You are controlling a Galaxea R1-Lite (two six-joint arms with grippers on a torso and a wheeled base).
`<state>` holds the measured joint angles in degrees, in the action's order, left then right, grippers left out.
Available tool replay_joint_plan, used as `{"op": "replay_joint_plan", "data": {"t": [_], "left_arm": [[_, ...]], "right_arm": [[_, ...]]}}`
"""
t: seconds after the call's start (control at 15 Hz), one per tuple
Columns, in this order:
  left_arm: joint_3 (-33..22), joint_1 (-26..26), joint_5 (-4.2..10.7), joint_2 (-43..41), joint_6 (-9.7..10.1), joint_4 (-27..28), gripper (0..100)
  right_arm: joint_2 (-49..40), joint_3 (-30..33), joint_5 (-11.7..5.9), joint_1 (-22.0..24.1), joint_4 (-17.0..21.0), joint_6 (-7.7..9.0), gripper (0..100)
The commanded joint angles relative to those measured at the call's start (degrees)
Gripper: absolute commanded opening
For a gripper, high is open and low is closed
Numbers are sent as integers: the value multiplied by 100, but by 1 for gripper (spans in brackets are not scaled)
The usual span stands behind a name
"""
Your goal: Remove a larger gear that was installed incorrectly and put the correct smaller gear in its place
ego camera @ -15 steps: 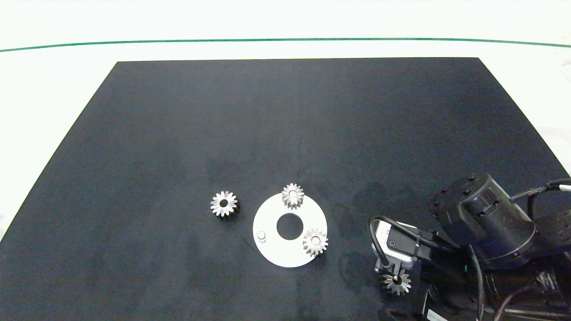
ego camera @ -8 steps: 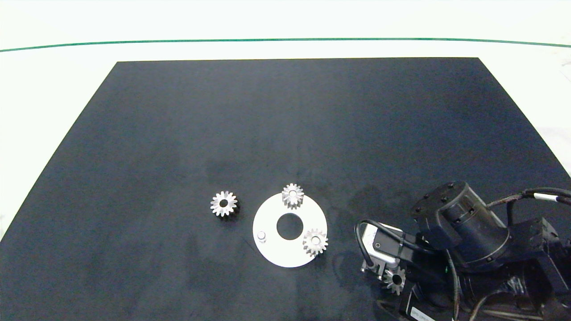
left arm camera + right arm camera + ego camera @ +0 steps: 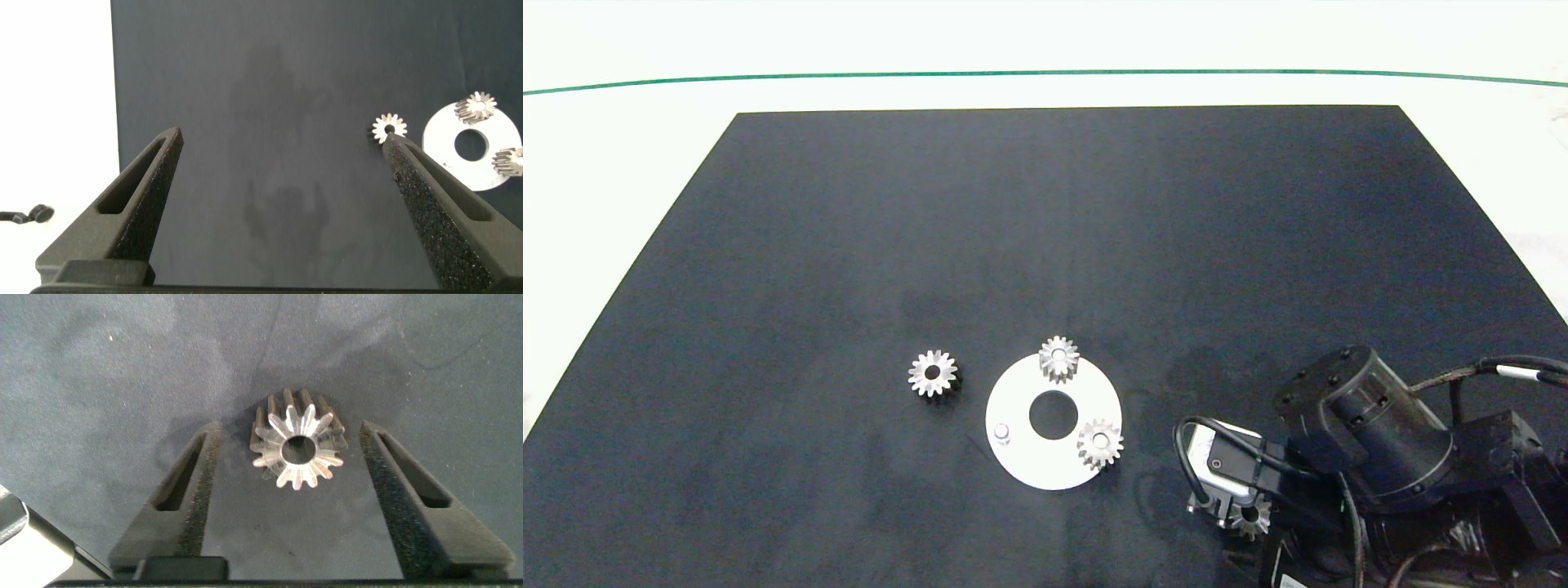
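Shiny metal gear (image 3: pixel 296 447); matt dark mat (image 3: pixel 1045 245); rough foam-like pads (image 3: pixel 406 498).

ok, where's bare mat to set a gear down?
Bare: the mat's whole far half, and its left side out from the larger gear. Crowded: the disc with two gears and a peg, and the near right corner, where the right end effector straddles the smaller gear. Left end effector hangs open over the left edge.

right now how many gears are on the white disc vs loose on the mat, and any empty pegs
gears on the white disc: 2 (far one, right one)
gears loose on the black mat: 2 (one left of the disc, one between the right gripper fingers)
empty pegs on the disc: 1
total gears: 4
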<state>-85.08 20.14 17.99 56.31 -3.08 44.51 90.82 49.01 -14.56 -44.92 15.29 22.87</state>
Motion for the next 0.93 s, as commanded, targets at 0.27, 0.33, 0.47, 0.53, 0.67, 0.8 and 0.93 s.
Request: {"op": "replay_joint_plan", "data": {"t": [0.27,0.33,0.47,0.53,0.67,0.8,0.93], "left_arm": [[9,-1,11,-6,-8,40,100],[9,-1,11,-15,-8,40,100],[26,34,11,-85,-17,40,100],[35,34,11,-103,-34,40,100],[35,34,11,-138,-52,40,100],[35,34,11,-146,-52,40,100],[35,43,11,-173,-52,40,100]], "right_arm": [[-91,-102,-3,150,1,16,55],[-91,-111,-3,186,-17,16,53],[-91,-128,-3,194,-17,7,49],[-82,-137,-3,194,-26,-2,47],[-38,-198,5,194,-122,-2,43],[6,-374,5,194,-483,-2,38],[76,-559,5,194,-834,-2,35]]}}
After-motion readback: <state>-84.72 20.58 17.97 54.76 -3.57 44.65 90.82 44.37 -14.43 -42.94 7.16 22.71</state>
